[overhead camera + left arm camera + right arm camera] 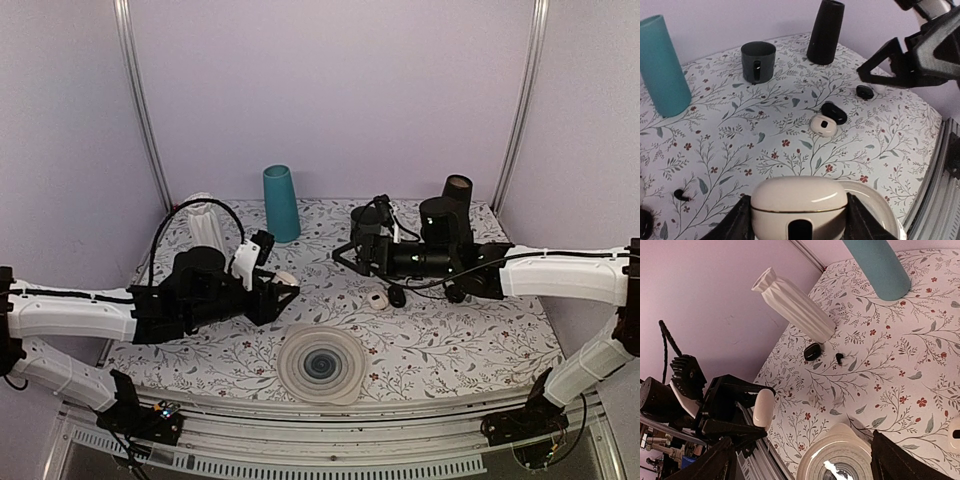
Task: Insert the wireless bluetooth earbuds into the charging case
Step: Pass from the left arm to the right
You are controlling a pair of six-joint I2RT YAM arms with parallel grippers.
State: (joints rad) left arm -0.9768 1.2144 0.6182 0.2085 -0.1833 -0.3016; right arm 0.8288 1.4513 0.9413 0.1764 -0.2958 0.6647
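Left gripper [799,220] clamps charging case [799,197] above table, lid closed (seam unbroken), likely presenting it steady. Right gripper [810,462] spread wide, empty, probably free for lid.

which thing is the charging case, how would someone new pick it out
Find the left arm, reaching over the left half of the flowered table. The charging case is the glossy white pebble clamped in the left gripper. The black oval case and the white rounded thing lie loose mid-table; only this one is gripped.
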